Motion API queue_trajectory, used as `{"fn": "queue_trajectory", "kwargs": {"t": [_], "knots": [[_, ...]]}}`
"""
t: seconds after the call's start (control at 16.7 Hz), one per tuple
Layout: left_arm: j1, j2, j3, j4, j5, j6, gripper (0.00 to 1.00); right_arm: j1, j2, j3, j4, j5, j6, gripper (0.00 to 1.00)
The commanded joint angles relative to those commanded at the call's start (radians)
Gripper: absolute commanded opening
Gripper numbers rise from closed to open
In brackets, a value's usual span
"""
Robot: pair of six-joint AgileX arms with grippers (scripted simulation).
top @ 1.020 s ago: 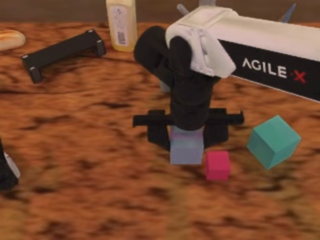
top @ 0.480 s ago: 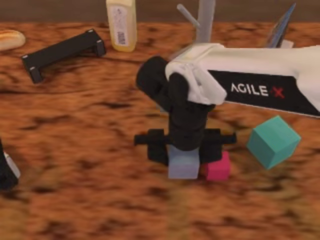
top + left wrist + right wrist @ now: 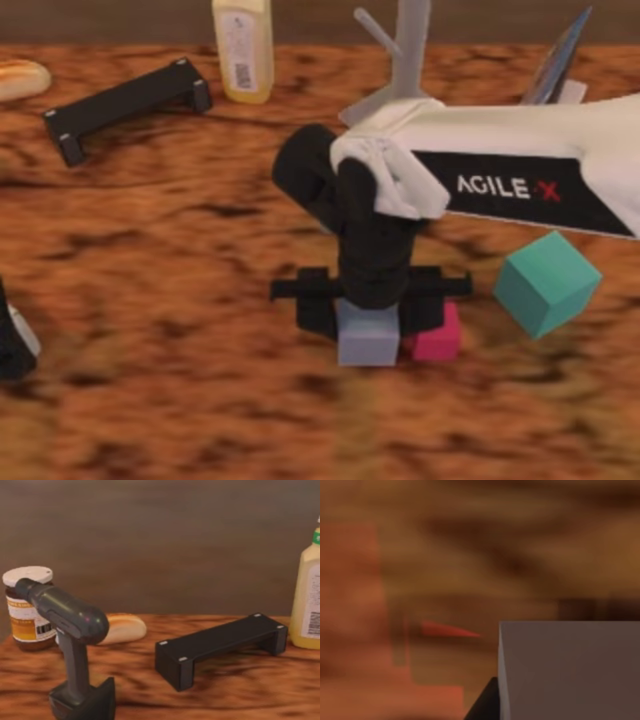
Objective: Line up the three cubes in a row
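Since a second ago the right arm has swung down toward the near edge of the table and brought the lavender-grey cube [image 3: 368,335] with it, so that it now sits just left of the magenta-pink cube [image 3: 437,335], with a narrow gap, where before there was a small offset between them. From where I stand the right gripper [image 3: 371,312] is straight above the lavender-grey cube, its black fingers clamped on it, and the lower right part of the right wrist view is filled by that cube's grey face [image 3: 570,670] with blurred table behind. It looks set down on the wood rather than hanging, though I would not swear to it. The relation that matters next is the teal-green cube [image 3: 546,282]: it lies to the right of the pair, well apart from the pink one, a little farther back on the table and turned at an angle to them. The pair runs left to right, so the row would carry on rightward past the pink cube, and I judge the teal one must come forward, in, and square up. It sits on the right arm's side. The left gripper [image 3: 12,340] is parked at the table's left edge, far from all three; I cannot tell how its fingers stand.
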Motion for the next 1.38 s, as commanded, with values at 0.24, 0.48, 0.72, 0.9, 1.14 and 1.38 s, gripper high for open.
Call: {"fn": "queue_trajectory", "kwargs": {"t": [0.24,0.48,0.72,0.9,1.14,1.38], "knots": [[0.000,0.000,0.000,0.000,0.000,0.000,1.00,0.000,0.000,0.000,0.000,0.000,0.000,0.53],[0.000,0.000,0.000,0.000,0.000,0.000,1.00,0.000,0.000,0.000,0.000,0.000,0.000,0.83],[0.000,0.000,0.000,0.000,0.000,0.000,1.00,0.000,0.000,0.000,0.000,0.000,0.000,1.00],[0.000,0.000,0.000,0.000,0.000,0.000,1.00,0.000,0.000,0.000,0.000,0.000,0.000,1.00],[0.000,0.000,0.000,0.000,0.000,0.000,1.00,-0.002,-0.001,0.000,0.000,0.000,0.000,1.00],[0.000,0.000,0.000,0.000,0.000,0.000,1.00,0.002,-0.020,0.056,-0.073,0.001,0.002,1.00]]}}
